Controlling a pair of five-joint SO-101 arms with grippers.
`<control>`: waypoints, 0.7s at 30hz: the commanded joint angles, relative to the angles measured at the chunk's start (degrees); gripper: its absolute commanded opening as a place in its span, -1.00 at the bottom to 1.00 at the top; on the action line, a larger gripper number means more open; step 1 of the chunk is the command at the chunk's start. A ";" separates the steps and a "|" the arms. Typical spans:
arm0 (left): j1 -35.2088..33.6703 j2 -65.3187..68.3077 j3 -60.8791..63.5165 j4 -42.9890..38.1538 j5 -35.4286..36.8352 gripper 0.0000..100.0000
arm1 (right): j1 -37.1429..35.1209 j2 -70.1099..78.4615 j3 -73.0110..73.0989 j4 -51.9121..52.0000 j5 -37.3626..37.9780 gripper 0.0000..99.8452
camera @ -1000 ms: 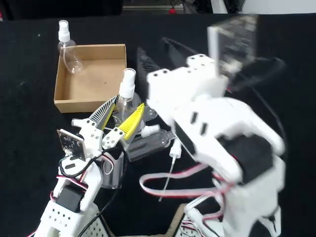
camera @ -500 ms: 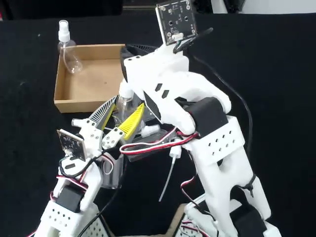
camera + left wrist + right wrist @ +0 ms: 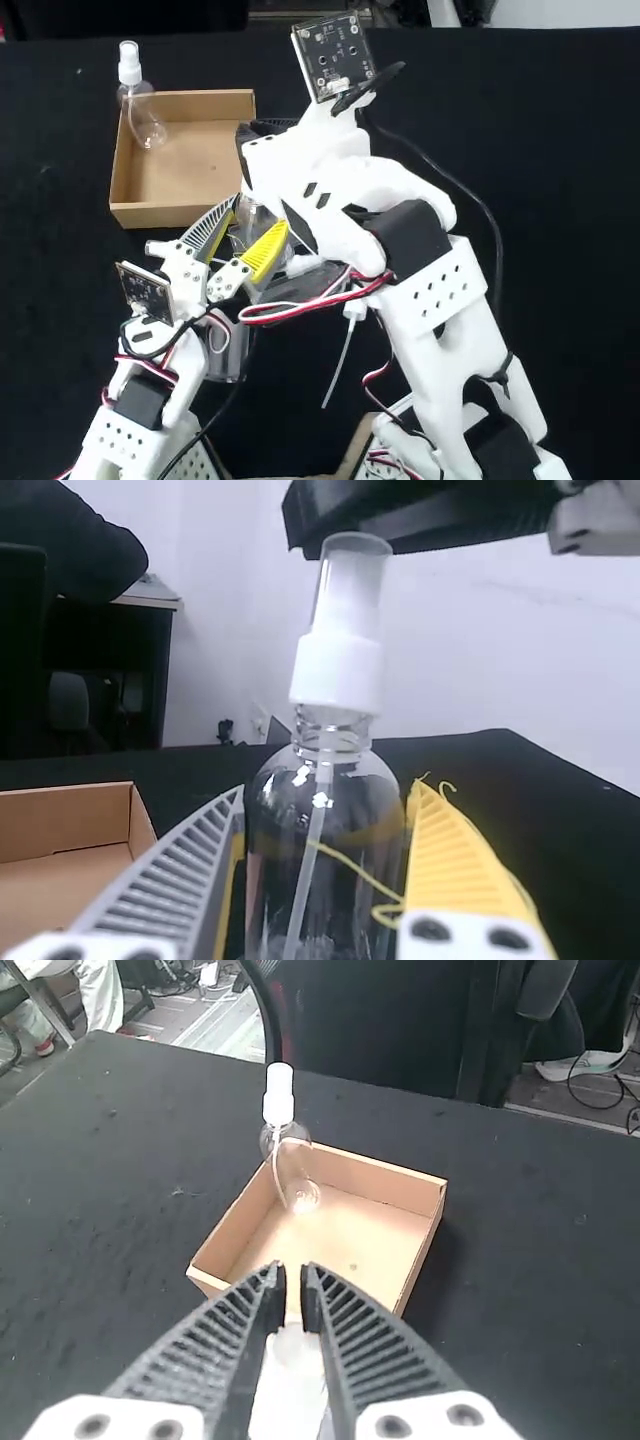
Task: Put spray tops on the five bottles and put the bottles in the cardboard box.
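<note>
My left gripper (image 3: 328, 792) is shut on an upright clear bottle (image 3: 320, 830) with a white spray top (image 3: 338, 650) on its neck. In the high view this gripper (image 3: 258, 215) stands just in front of the cardboard box (image 3: 180, 97). The right arm's black fingers (image 3: 420, 515) lie across the top of that spray top. My right gripper (image 3: 291, 1272) is shut, with the white top (image 3: 285, 1370) showing under its fingers. A second capped bottle (image 3: 140, 105) leans in the box's far left corner (image 3: 285, 1150).
Another clear bottle (image 3: 300, 285) lies on the black table beside the held one, partly hidden by the right arm. A loose spray top with its long tube (image 3: 348, 325) lies in front of it. The box floor (image 3: 340, 1240) is mostly bare.
The right arm has swung in from the right and come down over the held bottle, its fingers now across the spray top. The left arm and its bottle have stayed still.
</note>
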 commanded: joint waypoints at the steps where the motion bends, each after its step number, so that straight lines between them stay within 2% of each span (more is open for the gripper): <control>1: -0.57 -0.70 1.19 -0.35 -0.26 -0.62 | -0.79 -0.84 0.04 0.35 0.09 -0.96; 9: -0.57 -0.70 1.19 -0.35 -0.26 -0.62 | -6.33 -8.13 6.73 -1.41 0.53 -0.96; 16: -0.57 -0.70 1.19 -0.35 -0.26 -0.62 | -6.24 -12.62 11.91 -6.51 0.62 -0.96; 21: -0.57 -0.70 1.19 -0.35 -0.26 -0.62 | -6.24 -16.48 8.75 -6.59 7.65 -0.95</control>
